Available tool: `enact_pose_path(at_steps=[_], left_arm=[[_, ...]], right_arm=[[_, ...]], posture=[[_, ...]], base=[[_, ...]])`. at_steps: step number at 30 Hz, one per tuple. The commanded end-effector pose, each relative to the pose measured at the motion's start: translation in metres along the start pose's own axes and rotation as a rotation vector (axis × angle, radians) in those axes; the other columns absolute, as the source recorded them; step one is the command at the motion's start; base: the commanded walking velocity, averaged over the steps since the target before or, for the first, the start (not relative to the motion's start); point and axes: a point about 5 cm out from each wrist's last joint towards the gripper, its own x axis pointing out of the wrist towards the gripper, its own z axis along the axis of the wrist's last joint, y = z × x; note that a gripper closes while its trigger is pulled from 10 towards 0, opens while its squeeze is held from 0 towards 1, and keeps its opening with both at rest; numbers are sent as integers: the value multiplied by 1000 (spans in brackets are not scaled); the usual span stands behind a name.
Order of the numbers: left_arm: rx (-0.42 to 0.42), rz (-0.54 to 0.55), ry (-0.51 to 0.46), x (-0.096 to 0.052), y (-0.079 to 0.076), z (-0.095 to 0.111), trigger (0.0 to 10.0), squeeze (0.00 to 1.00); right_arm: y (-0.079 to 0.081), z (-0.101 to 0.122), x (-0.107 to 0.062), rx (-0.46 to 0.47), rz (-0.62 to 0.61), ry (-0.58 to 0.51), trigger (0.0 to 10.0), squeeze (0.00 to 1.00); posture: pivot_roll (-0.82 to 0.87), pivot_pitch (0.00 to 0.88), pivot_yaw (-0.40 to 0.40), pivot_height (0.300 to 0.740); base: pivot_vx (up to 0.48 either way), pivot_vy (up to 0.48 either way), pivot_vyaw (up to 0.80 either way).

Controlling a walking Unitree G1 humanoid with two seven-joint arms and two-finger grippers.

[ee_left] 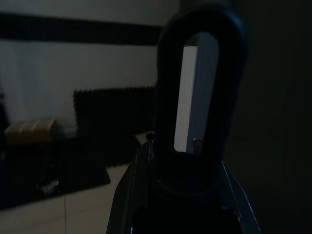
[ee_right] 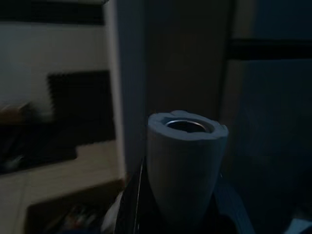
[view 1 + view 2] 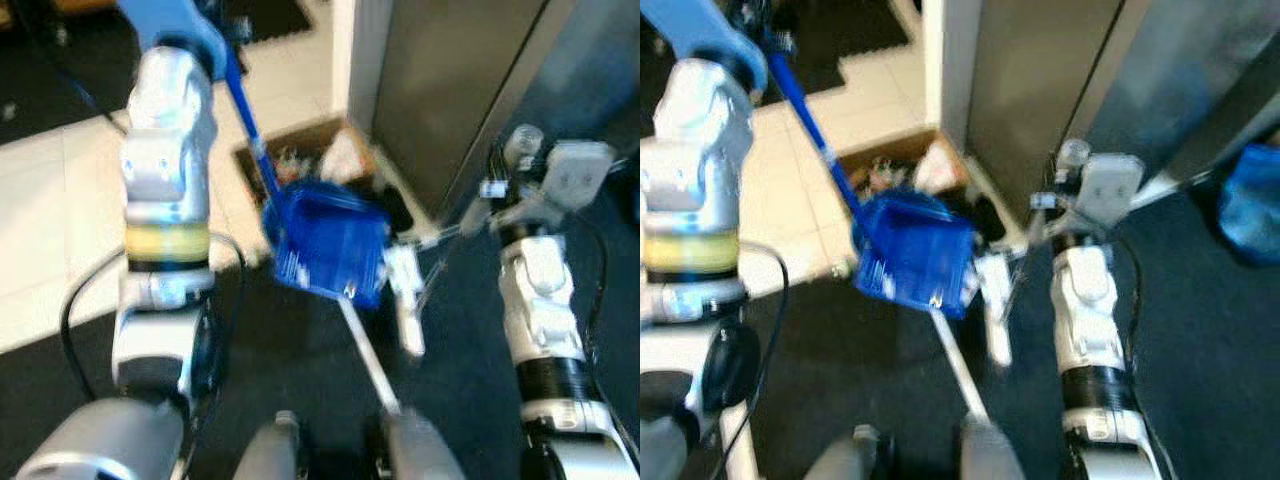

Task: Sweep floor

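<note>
Above the dark carpet (image 3: 300,360) hung one blue dustpan (image 3: 330,245) — beside one cardboard box (image 3: 315,155). Two grippers' jaws — closed on handles

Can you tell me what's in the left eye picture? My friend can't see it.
A blue dustpan on a long blue handle hangs tilted beside a cardboard box of trash, above dark carpet. The robot's silver left arm rises on the left and its right arm on the right, with a white broom stick slanting between them. The picture is blurry.
</note>
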Motion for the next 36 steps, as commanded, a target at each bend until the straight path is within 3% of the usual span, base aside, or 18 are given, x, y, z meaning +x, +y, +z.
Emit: enact_pose_path(at_steps=[1, 28, 36], left_arm=[[-7, -15, -70, 1, -3, 15, 10000, 0], [-6, -26, -67, 0, -5, 13, 10000, 0], [42, -100, -67, 0, -11, 12, 10000, 0]], right_arm=[[-1, 2, 1, 5, -6, -11, 10000, 0], [-2, 1, 1, 0, -4, -7, 10000, 0], [-4, -1, 0, -5, -16, 1, 10000, 0]], posture=[[-77, 99, 19, 740], [-77, 92, 18, 740], [-78, 92, 18, 740]], base=[[480, 0, 0], [480, 0, 0], [262, 0, 0]])
